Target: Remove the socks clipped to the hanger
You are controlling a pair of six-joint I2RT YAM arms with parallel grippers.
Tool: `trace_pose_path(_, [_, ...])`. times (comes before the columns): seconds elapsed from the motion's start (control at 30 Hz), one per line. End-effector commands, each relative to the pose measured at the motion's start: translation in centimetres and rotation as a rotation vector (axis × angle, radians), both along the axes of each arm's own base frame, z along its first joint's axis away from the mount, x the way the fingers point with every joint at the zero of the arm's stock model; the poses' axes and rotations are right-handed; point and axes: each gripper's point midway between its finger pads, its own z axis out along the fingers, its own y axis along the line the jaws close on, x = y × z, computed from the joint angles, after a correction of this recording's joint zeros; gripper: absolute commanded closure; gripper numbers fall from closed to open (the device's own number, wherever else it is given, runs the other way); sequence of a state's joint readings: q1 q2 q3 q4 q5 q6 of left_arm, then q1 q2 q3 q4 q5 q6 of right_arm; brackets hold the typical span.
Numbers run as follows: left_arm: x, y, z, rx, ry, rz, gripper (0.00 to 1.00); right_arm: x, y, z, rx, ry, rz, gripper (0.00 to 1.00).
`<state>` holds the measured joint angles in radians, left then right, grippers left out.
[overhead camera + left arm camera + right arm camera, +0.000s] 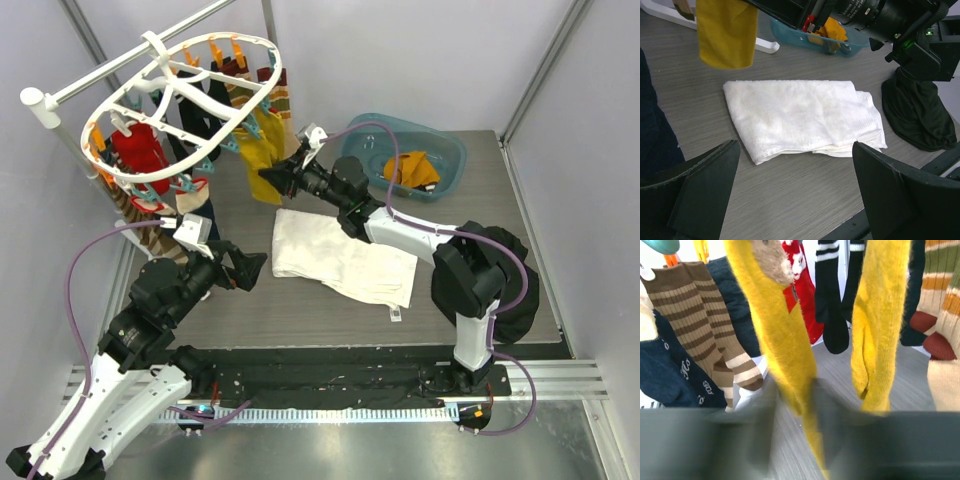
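The white oval hanger (pixel 160 55) hangs at the back left with several socks clipped under it. My right gripper (pixel 272 178) reaches to the lower end of a mustard yellow sock (pixel 262 160). In the right wrist view its blurred fingers press both sides of that yellow sock (pixel 782 340), which narrows between them at the right gripper (pixel 795 405). A second yellow sock (pixel 880 330), a brown striped sock (pixel 705 320), a red sock (pixel 802 295) and a black sock (pixel 832 305) hang around it. My left gripper (pixel 255 268) is high over the table, open and empty (pixel 795 185).
A folded white cloth (pixel 340 260) lies mid-table, ahead of the left gripper (pixel 800 117). A teal bin (pixel 450 150) at the back right holds a yellow item (pixel 415 170). A white pole stand (pixel 40 105) carries the hanger. A black fabric heap (pixel 917 112) sits by the right arm.
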<state>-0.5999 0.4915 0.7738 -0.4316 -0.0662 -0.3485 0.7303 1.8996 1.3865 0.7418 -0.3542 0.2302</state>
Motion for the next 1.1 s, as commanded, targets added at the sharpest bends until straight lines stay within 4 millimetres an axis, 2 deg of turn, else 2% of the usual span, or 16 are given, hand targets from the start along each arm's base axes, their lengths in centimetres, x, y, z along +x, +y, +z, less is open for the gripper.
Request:
trace_pose_path(0.0, [0.0, 0.2, 0.9, -0.003, -0.04, -0.001, 0.0, -0.8, 0.5, 3.6, 0.057, -0.056, 0.013, 0.9])
trace_pose_path(0.07, [0.1, 0.2, 0.8, 0.0, -0.036, 0.005, 0.0, -1.4, 0.4, 4.7, 0.063, -0.064, 0.021, 0.99])
trace_pose_path(0.23, [0.3, 0.3, 0.7, 0.007, -0.03, 0.015, 0.0, -3.9, 0.7, 6.5, 0.065, -0.063, 0.058, 0.99])
trace_pose_path(0.47, [1.5, 1.5, 0.8, 0.017, -0.007, 0.118, 0.01, -6.9, 0.0, 9.4, 0.131, -0.035, 0.105, 0.99])
trace_pose_path(0.57, [2.1, 1.6, 1.4, 0.012, -0.01, 0.145, 0.02, -8.0, -0.1, 10.5, 0.157, -0.021, 0.133, 0.99])
trace_pose_path(0.7, [2.8, 1.3, 3.7, -0.019, -0.05, 0.151, 0.02, -9.9, 0.4, 11.6, 0.188, -0.004, 0.177, 0.99])
trace_pose_path(0.9, [4.4, 0.7, 5.2, -0.028, -0.078, 0.174, 0.04, -11.2, 0.9, 12.3, 0.208, 0.008, 0.191, 0.99])
trace_pose_path(1.07, [5.5, -0.2, 4.8, -0.015, -0.065, 0.165, 0.09, -11.4, 0.7, 12.7, 0.234, 0.042, 0.181, 0.99])
